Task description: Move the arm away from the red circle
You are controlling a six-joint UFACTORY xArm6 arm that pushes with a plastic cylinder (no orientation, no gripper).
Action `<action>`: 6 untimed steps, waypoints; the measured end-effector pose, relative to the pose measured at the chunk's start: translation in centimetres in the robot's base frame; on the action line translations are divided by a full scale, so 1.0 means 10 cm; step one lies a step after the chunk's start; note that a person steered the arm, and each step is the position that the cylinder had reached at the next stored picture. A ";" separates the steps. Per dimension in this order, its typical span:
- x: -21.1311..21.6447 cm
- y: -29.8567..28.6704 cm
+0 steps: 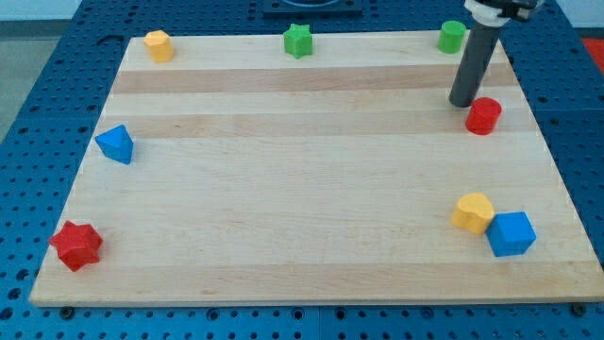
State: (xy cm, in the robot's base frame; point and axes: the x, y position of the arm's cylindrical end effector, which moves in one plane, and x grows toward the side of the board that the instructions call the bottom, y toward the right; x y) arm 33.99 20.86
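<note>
The red circle (483,115) sits near the board's right edge in the view's upper right. My tip (461,102) rests on the board just left of it and slightly toward the view's top, close to it or touching; I cannot tell which. The dark rod rises from there toward the view's top. A green circle (452,37) stands at the board's top edge, just left of the rod's upper part.
A green star (298,41) and a yellow block (159,45) stand along the top edge. A blue block (116,144) is at the left, a red star (76,246) at the bottom left. A yellow block (473,212) touches a blue cube (511,234) at the bottom right.
</note>
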 end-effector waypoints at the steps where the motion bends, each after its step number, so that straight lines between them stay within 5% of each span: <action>1: -0.34 -0.10; 5: 0.04 -5.05; 6: 0.09 -5.13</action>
